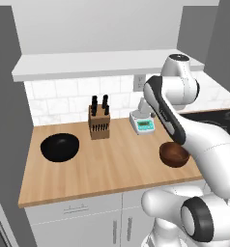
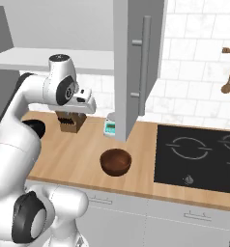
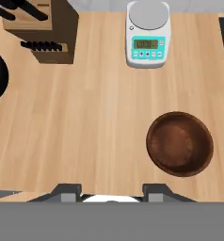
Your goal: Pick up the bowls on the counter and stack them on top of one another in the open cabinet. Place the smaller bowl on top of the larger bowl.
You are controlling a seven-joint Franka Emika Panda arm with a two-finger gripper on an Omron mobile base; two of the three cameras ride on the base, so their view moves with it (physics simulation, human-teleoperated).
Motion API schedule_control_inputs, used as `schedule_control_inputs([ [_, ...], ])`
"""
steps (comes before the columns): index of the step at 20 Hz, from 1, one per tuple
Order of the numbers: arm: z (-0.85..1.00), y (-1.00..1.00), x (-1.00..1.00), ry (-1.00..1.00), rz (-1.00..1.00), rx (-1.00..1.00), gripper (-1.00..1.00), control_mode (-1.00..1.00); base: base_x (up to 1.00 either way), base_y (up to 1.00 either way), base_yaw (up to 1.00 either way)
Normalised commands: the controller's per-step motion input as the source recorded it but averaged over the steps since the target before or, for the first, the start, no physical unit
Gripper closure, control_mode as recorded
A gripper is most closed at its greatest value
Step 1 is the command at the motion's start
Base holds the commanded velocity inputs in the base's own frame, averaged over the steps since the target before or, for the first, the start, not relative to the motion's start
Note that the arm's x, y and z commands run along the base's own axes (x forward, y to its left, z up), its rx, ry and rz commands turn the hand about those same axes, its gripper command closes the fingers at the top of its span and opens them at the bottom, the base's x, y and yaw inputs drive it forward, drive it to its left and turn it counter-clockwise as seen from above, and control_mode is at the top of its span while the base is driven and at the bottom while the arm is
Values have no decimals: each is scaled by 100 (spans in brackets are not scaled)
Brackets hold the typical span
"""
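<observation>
Gripper (image 3: 111, 190): high over the counter (image 1: 117, 169), fingers apart, holding nothing.
Smaller bowl (image 3: 180, 143): near counter's front edge, toward the cooktop (image 2: 199, 154); likely light, stiff wood; pinch the rim.
Larger bowl (image 1: 60, 147): counter's left end; probably heavier, slick glaze; grip rim squarely.
Open cabinet (image 1: 102, 62): above, 2 bowls still to go.

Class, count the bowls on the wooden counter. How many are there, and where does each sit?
2. The larger bowl, black, sits at the counter's left end, left of the knife block. The smaller bowl, reddish-brown, sits nearer the cooktop.
</observation>
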Motion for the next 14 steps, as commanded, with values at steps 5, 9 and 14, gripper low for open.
schedule_control_inputs([
  [5, -33, -29, -20, 7, -3, 8, -100, -100, 0, 0, 0],
  [9, -86, -72, -26, 7, -9, 11, -100, -100, 0, 0, 0],
  [14, -100, -33, 0, 5, 0, -8, -100, -100, 0, 0, 0],
])
